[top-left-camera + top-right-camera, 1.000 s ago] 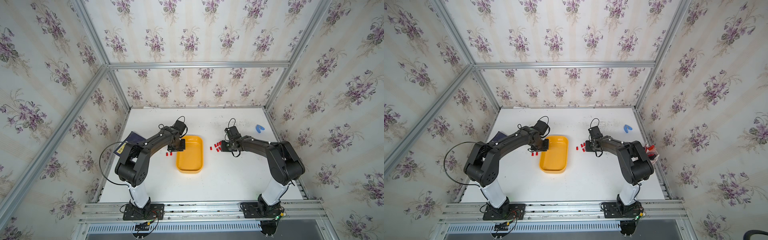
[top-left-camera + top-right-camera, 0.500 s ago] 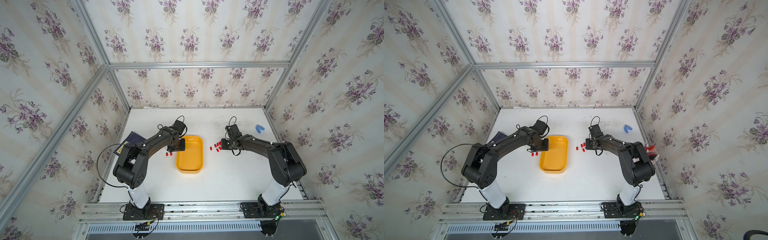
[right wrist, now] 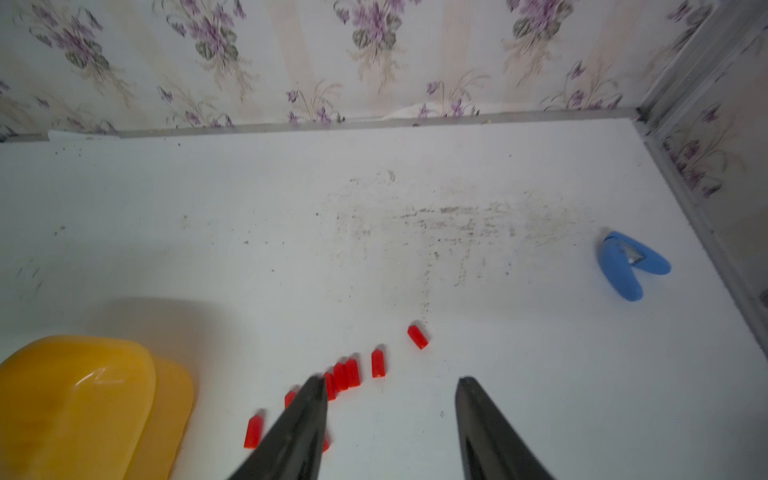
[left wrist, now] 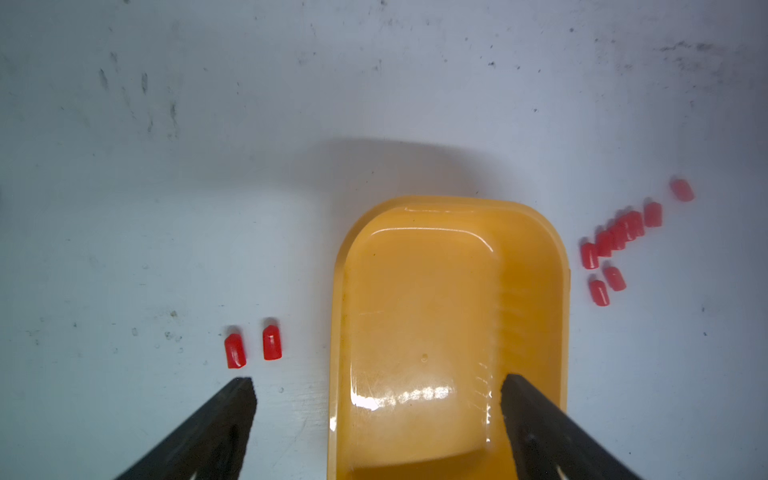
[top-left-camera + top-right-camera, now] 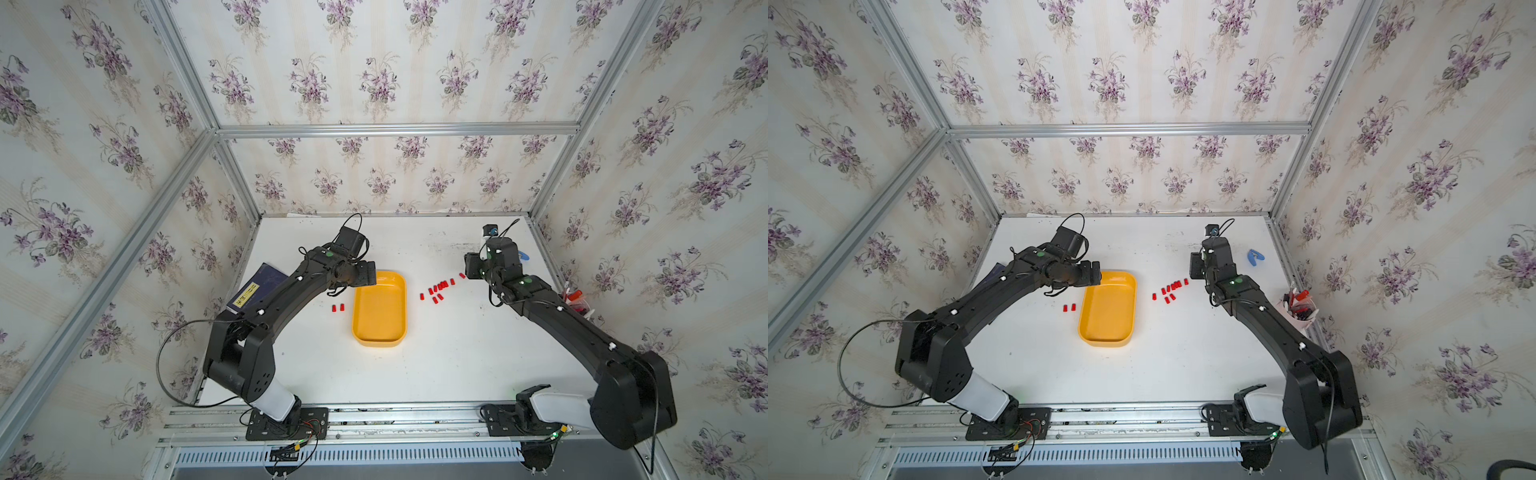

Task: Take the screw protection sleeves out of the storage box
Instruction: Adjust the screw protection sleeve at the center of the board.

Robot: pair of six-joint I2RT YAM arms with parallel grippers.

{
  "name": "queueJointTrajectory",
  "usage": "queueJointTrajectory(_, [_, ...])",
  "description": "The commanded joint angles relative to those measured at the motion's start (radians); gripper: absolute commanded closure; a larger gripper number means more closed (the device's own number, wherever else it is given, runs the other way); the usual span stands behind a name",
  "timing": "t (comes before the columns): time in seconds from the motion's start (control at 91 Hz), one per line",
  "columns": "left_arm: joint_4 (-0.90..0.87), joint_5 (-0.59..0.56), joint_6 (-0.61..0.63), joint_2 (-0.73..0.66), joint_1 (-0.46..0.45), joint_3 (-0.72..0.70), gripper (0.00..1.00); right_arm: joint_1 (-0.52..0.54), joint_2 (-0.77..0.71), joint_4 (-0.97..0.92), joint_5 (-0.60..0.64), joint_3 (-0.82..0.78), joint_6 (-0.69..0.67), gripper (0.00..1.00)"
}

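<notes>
My left gripper (image 4: pixel 378 382) and right gripper (image 3: pixel 390 380) both gape empty. The screw protection sleeves (image 5: pixel 440 286) lie either side of the storage box (image 5: pixel 379 309), apparently emptied, one corner hidden; next, I'd withdraw clear.

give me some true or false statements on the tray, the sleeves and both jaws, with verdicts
1. The tray holds no sleeves. True.
2. Two sleeves lie on the table to the tray's left. True.
3. The left jaws grip a sleeve. False: they stand open and empty.
4. The bigger group of sleeves lies in the tray. False: the bigger group lies on the table to the tray's right.
5. The right jaws are shut. False: they stand open, with nothing between them.
6. A blue tool lies on the table near the right wall. True.
</notes>
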Motion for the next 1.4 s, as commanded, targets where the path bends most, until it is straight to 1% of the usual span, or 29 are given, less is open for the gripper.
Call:
queueJointTrajectory(0.0, [0.006, -0.077, 0.067, -0.055, 0.004, 0.045, 0.01, -0.006, -0.050, 0.122, 0.130, -0.033, -0.086, 0.29])
queueJointTrajectory(0.11, [0.011, -0.114, 0.124, -0.123, 0.020, 0.078, 0.00, -0.015, -0.099, 0.176, 0.147, -0.067, -0.113, 0.22])
queueJointTrajectory(0.176, [0.010, -0.112, 0.156, -0.145, 0.034, 0.092, 0.00, -0.028, -0.126, 0.219, 0.116, -0.102, -0.111, 0.14])
queueJointTrajectory(0.209, [0.010, -0.112, 0.164, -0.162, 0.037, 0.096, 0.00, -0.035, -0.127, 0.221, 0.108, -0.109, -0.099, 0.12])
queueJointTrajectory(0.242, [0.010, -0.112, 0.171, -0.184, 0.040, 0.094, 0.00, -0.040, -0.119, 0.197, 0.098, -0.101, -0.075, 0.13])
queueJointTrajectory(0.297, [0.011, -0.116, 0.174, -0.202, 0.042, 0.079, 0.00, -0.050, -0.091, 0.134, 0.035, -0.076, -0.033, 0.19])
queueJointTrajectory(0.374, [0.011, -0.115, 0.169, -0.221, 0.046, 0.045, 0.00, -0.053, -0.046, 0.099, -0.074, -0.071, 0.024, 0.40])
queueJointTrajectory(0.44, [0.011, -0.110, 0.160, -0.242, 0.054, 0.012, 0.00, -0.054, -0.003, 0.097, -0.144, -0.087, 0.078, 0.54])
queueJointTrajectory(0.484, [0.013, -0.092, 0.157, -0.256, 0.067, -0.010, 0.00, -0.056, 0.030, 0.097, -0.184, -0.097, 0.120, 0.61])
queueJointTrajectory(0.539, [0.011, -0.070, 0.165, -0.276, 0.077, -0.031, 0.00, -0.059, 0.072, 0.105, -0.265, -0.106, 0.150, 0.64])
queueJointTrajectory(0.593, [0.005, -0.048, 0.187, -0.290, 0.080, -0.043, 0.00, -0.059, 0.109, 0.101, -0.316, -0.102, 0.175, 0.63])
queueJointTrajectory(0.648, [-0.003, -0.023, 0.209, -0.301, 0.081, -0.051, 0.00, -0.059, 0.129, 0.097, -0.321, -0.101, 0.194, 0.60])
queueJointTrajectory(0.747, [-0.032, 0.003, 0.233, -0.316, 0.084, -0.059, 0.00, -0.060, 0.153, 0.045, -0.314, -0.070, 0.175, 0.49])
queueJointTrajectory(0.78, [-0.040, 0.018, 0.236, -0.320, 0.089, -0.065, 0.00, -0.061, 0.170, 0.011, -0.318, -0.047, 0.161, 0.47])
queueJointTrajectory(0.835, [-0.051, 0.056, 0.239, -0.326, 0.094, -0.074, 0.00, -0.063, 0.204, -0.055, -0.331, -0.002, 0.133, 0.47])
queueJointTrajectory(0.989, [-0.052, 0.175, 0.252, -0.338, 0.095, -0.100, 0.00, -0.065, 0.289, -0.180, -0.422, 0.100, 0.044, 0.45])
queueJointTrajectory(1.033, [-0.047, 0.189, 0.254, -0.343, 0.095, -0.109, 0.00, -0.064, 0.324, -0.221, -0.460, 0.137, 0.021, 0.45])
queueJointTrajectory(1.11, [-0.045, 0.192, 0.259, -0.345, 0.095, -0.126, 0.00, -0.061, 0.360, -0.249, -0.506, 0.164, 0.022, 0.47])
queueJointTrajectory(1.231, [-0.048, 0.210, 0.273, -0.351, 0.095, -0.140, 0.00, -0.059, 0.356, -0.226, -0.483, 0.133, 0.048, 0.47])
queueJointTrajectory(1.319, [-0.052, 0.221, 0.292, -0.353, 0.095, -0.141, 0.00, -0.059, 0.374, -0.250, -0.411, 0.139, 0.052, 0.49])
queueJointTrajectory(1.385, [-0.061, 0.216, 0.302, -0.352, 0.095, -0.135, 0.00, -0.059, 0.379, -0.262, -0.400, 0.151, 0.034, 0.49])
